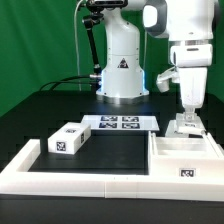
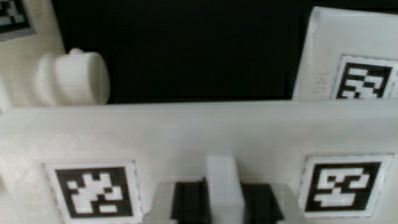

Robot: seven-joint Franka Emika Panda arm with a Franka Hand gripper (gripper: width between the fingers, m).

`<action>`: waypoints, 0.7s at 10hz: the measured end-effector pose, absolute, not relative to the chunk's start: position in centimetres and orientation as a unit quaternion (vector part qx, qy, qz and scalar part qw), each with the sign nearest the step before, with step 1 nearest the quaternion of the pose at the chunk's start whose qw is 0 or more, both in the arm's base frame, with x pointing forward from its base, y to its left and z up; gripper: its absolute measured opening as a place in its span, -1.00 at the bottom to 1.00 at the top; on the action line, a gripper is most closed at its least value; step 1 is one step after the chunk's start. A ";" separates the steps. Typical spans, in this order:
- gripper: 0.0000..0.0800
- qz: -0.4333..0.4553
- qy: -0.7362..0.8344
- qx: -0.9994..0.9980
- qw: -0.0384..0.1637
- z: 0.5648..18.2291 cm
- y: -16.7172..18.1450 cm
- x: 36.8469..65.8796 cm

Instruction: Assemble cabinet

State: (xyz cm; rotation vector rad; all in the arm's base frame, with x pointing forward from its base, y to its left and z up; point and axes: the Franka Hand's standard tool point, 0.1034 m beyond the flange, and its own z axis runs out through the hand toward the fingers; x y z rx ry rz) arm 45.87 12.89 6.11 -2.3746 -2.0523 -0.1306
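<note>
Evidently we are at the gripping step, our gripper (image 2: 222,192) looking clamped on a thin upright fin of a separate white piece behind the cabinet (image 1: 172,160), which sits at the exterior view's right of the table, so next we judge a steady, level shift is needed.

In the exterior view the gripper (image 1: 187,120) merges with the separate white piece beneath it, its tips too small to separate. The wrist view is blurred. The dark fingers (image 2: 185,203) are cut by the picture's edge, so whether they pinch the white strip (image 2: 221,175) between them is unclear. One marker (image 2: 13,18) is also cropped.
</note>
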 end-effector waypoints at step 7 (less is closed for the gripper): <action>-0.83 -0.040 -0.650 -0.759 0.002 5.9 12.7 46.9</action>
